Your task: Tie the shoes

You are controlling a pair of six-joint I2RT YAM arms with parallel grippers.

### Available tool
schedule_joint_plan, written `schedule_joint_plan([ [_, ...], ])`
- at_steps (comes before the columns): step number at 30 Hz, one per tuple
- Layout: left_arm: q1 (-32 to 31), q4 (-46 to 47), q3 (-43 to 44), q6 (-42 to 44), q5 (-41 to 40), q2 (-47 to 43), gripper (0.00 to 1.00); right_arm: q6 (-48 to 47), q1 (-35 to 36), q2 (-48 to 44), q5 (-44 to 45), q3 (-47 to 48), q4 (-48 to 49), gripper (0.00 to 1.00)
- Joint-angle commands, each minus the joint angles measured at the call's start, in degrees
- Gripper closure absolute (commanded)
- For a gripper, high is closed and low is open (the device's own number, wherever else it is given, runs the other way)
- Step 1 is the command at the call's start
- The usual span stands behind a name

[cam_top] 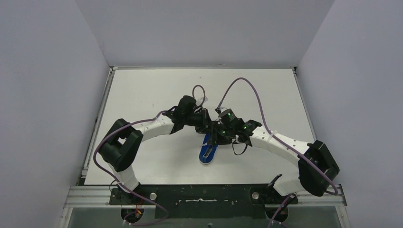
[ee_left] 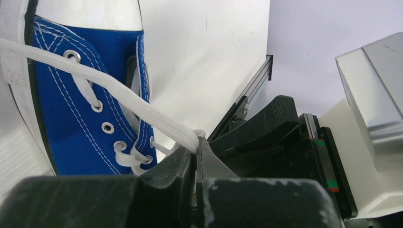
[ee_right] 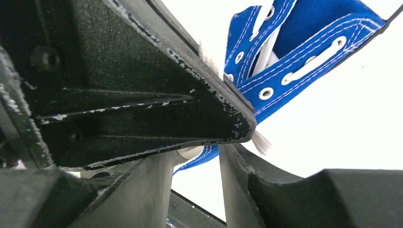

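Centrally on the white table (cam_top: 157, 90), toward its near edge, lies the blue sneaker (cam_top: 208, 153), sole down, with its white toe cap pointing away from the arm bases. Both arms reach inward and meet over the far, laced end of the shoe, with the left gripper (cam_top: 204, 122) and right gripper (cam_top: 217, 134) just beside each other. In the left wrist view, the left gripper is clenched on a white lace (ee_left: 119, 95). This flat band runs taut from the upper left, across the blue side panel and its metal eyelets, into the pinch where the two black fingers (ee_left: 173, 164) meet. In the right wrist view, the right gripper's jaws stand partly apart, and a strip of blue canvas and table shows through the gap. A black finger of the other gripper crosses directly in front and hides the tips. A frayed white lace end (ee_right: 260, 141) lies against the right-hand finger (ee_right: 247, 175). It cannot be determined whether that end is caught. The eyelet row and tongue are visible beyond.
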Motion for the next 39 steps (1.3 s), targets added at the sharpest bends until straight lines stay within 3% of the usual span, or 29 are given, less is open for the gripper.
schedule_joint_plan([
  [1, -0.1, 4.5, 0.8, -2.8, 1.3, -1.0, 1.0, 2.2, 0.2, -1.8, 3.2, -1.9, 9.7, 0.6],
  [11, -0.6, 5.0, 0.9, -3.8, 1.0, -0.9, 1.0, 0.7, 0.3, -3.4, 0.7, -0.7, 10.7, 0.6],
  [17, -0.7, 3.4, 1.5, -1.8, 1.5, -1.0, 1.0, -0.3, -1.6, -5.4, 7.3, 0.4, 1.5, 0.66],
  [20, -0.6, -0.7, 2.9, 2.5, 1.8, -1.1, 1.0, -0.9, -3.7, -9.7, 9.2, -0.1, -4.8, 0.51],
  [22, -0.2, -1.7, 4.0, 5.4, 3.3, -0.8, 1.0, -2.3, -7.5, -12.7, 5.5, -1.8, -6.1, 0.41],
  [26, 0.4, 3.3, 4.8, 11.7, 11.2, 0.4, 1.0, -6.1, -17.2, -14.8, -9.0, -2.0, -8.7, 0.33],
  [29, 1.0, 3.2, 6.0, 16.5, 15.5, 1.8, 1.0, -9.6, -23.9, -10.1, -23.0, 0.6, -8.2, 0.33],
  [32, 1.9, -1.0, 8.3, 18.9, 16.7, 4.7, 1.0, -13.9, -25.1, -4.7, -27.5, 4.9, -11.6, 0.34],
  [36, 2.7, 4.4, 7.7, 16.8, 18.0, 5.4, 1.0, -16.8, -25.4, -0.6, -30.1, 7.1, -12.9, 0.37],
  [39, 3.6, 8.0, 6.8, 14.1, 18.9, 5.9, 1.0, -18.2, -26.0, 1.1, -36.7, 6.4, -10.1, 0.43],
])
